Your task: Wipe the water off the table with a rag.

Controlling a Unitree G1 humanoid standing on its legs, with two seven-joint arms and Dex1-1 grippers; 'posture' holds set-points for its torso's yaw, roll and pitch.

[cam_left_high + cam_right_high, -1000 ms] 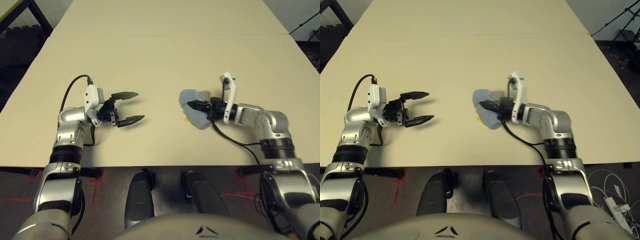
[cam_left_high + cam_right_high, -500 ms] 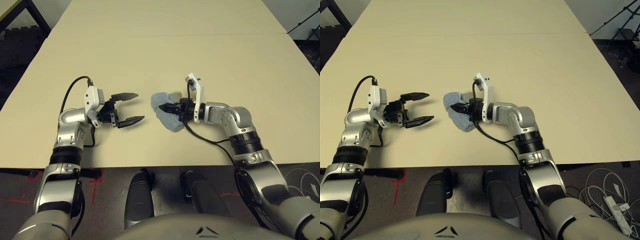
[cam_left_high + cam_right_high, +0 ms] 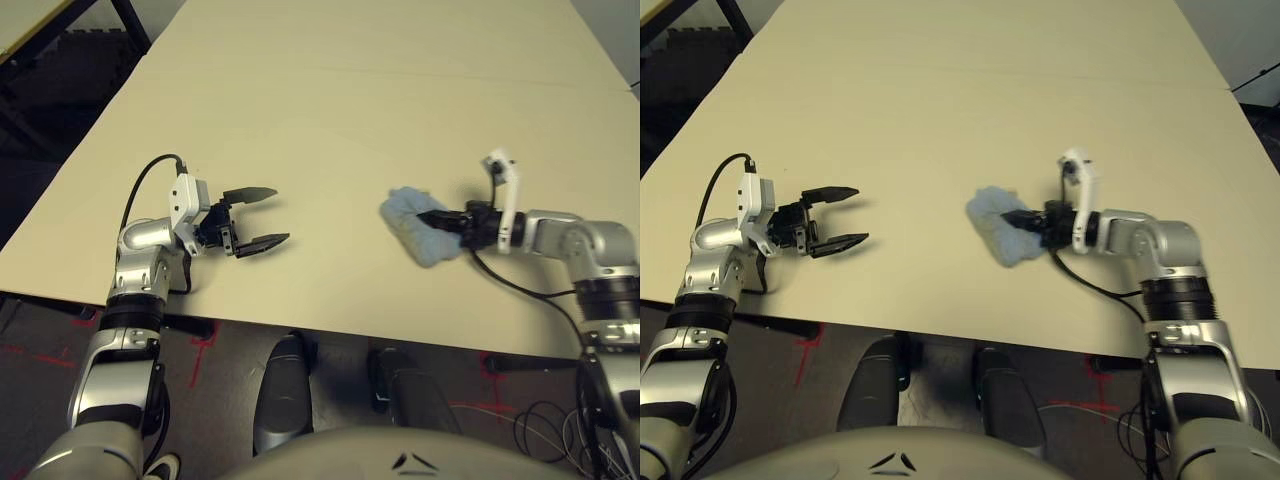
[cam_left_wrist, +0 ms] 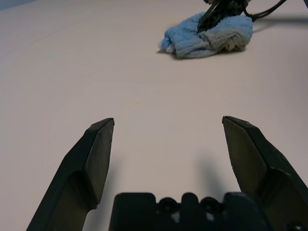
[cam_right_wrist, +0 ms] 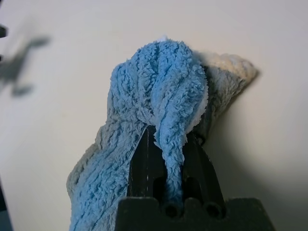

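Note:
The light blue rag (image 3: 413, 226) lies bunched on the beige table (image 3: 330, 110), right of centre and near the front edge. My right gripper (image 3: 432, 215) is shut on the rag (image 5: 159, 91), a fold of which is pinched between its black fingers (image 5: 144, 159); part of the cloth is stained pale yellow. Well to the left, my left gripper (image 3: 264, 215) hovers open just over the tabletop with nothing between its fingers (image 4: 98, 154), pointing toward the rag (image 4: 207, 36). The water is hidden from view.
The table's front edge (image 3: 330, 335) runs close below both grippers, sloping down to the right. A thin seam (image 3: 400, 73) crosses the far tabletop. A black cable (image 3: 520, 285) trails from the right wrist. Dark frame legs (image 3: 60, 40) stand at far left.
The right gripper dragged the rag left toward the left gripper, then back to the right. The left arm has stayed put. The camera view has tilted.

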